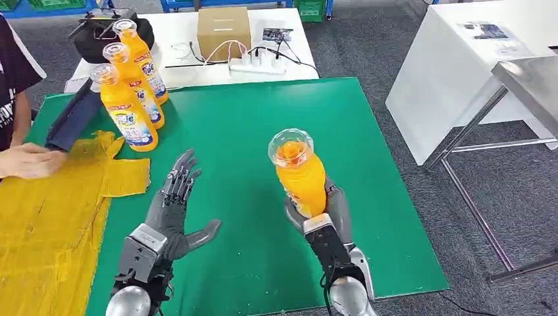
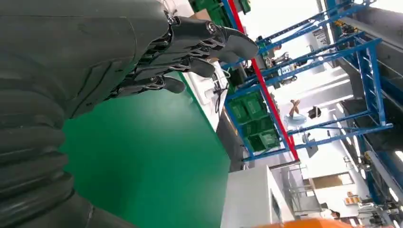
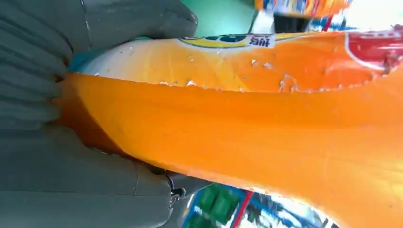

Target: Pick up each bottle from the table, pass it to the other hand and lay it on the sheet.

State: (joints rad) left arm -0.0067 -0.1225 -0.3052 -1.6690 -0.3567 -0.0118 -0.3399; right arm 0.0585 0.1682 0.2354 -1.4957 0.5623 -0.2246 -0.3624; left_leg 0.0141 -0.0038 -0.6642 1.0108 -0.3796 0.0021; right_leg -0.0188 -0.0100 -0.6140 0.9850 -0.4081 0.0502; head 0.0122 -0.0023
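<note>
My right hand (image 1: 324,214) grips an orange bottle (image 1: 299,170) upright above the green table (image 1: 368,171), its clear cap toward the camera. In the right wrist view the same bottle (image 3: 266,128) lies across the palm with the thumb (image 3: 133,21) along its upper edge. My left hand (image 1: 176,214) hovers open, fingers (image 2: 190,52) spread, to the left of the bottle and apart from it. Three more orange bottles (image 1: 128,85) stand at the table's back left. The yellow sheet (image 1: 52,217) covers the table's left side.
A person's hand (image 1: 29,160) rests on the sheet beside a dark blue flat object (image 1: 72,118). Behind the green table stands a white table (image 1: 289,33) with a cardboard box (image 1: 224,29), a power strip and cables. A white bench (image 1: 460,72) stands right.
</note>
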